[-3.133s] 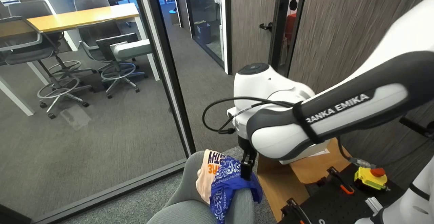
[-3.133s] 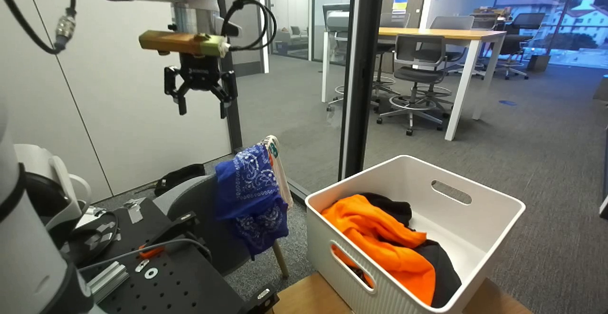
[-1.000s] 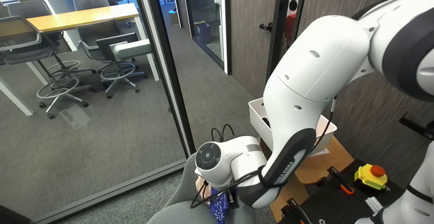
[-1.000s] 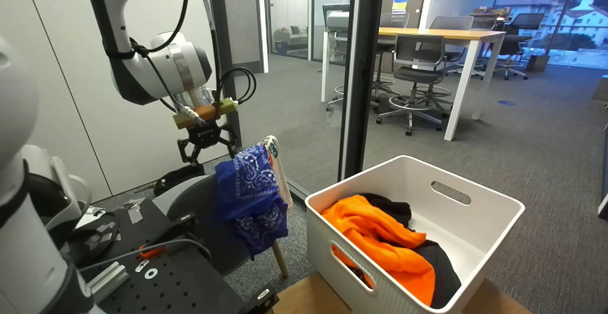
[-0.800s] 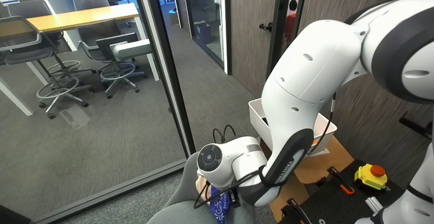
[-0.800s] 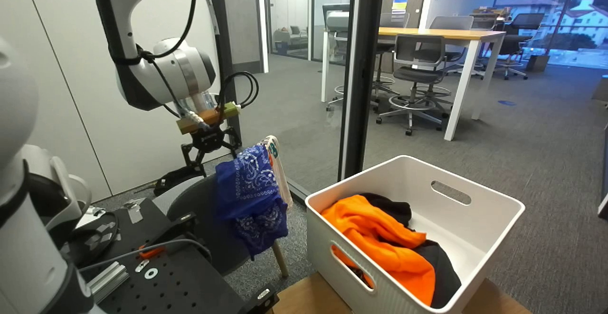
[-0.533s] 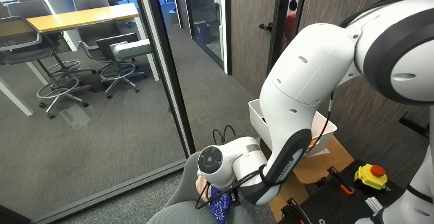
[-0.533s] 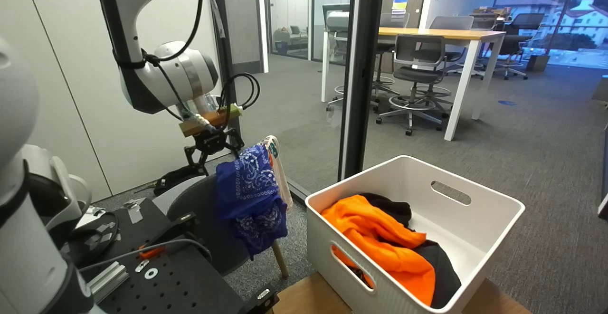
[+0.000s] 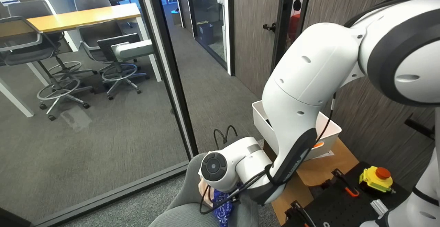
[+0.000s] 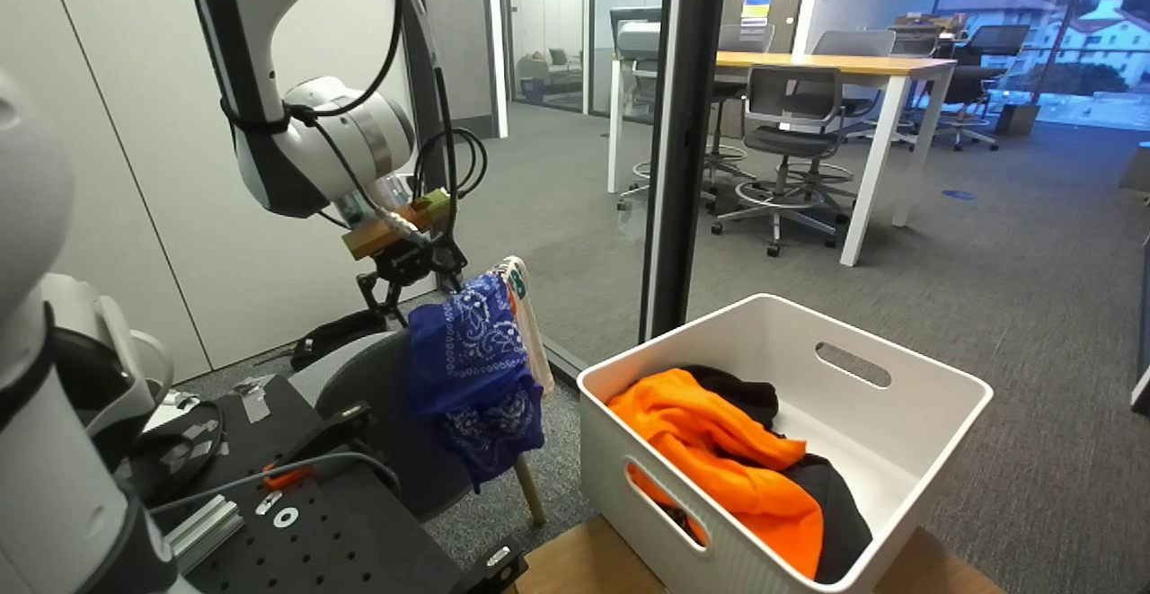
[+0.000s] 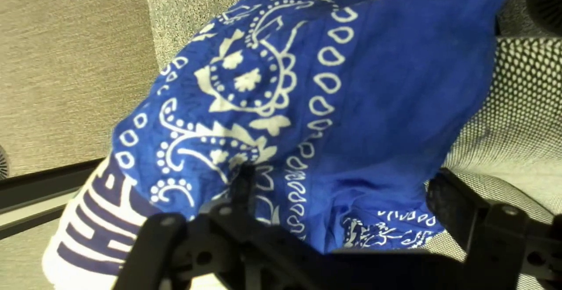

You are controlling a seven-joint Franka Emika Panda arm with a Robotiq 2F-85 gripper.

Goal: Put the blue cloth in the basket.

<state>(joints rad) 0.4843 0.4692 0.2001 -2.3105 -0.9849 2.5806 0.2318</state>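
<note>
In an exterior view, from the left, the hand [image 10: 426,303] is seen first. It is tipped down beside the top of a gray chair [image 10: 382,387]. It is spread wide, and nothing is held in it.

Just to the right of the hand and a bit lower, the blue cloth [image 10: 476,378] is found. It is draped over the back of the chair, with a part hung on each side, and its long way runs down.

In the wrist view, 2 fingers [image 11: 243,189] are seen, well apart. The finger at the left is seen over the white shapes on the cloth. The finger at the right is seen near the cloth's edge, where gray chair begins. Blue cloth is seen in the gap, and its row of white loops runs down between them. So the cloth would likely be pinched across that row, and the next move seems to turn on this. Whether the cloth is touched cannot be told.

Next to the right, in an exterior view, a cream cloth [image 10: 535,342] is hung right up against the blue cloth. It might be grabbed by mistake.

Farthest right, the basket [image 10: 827,405] is seen, with an orange cloth [image 10: 719,459] and a black cloth [image 10: 835,495] in it. The blue cloth would need to be lifted and carried that way, over the rim.
</note>
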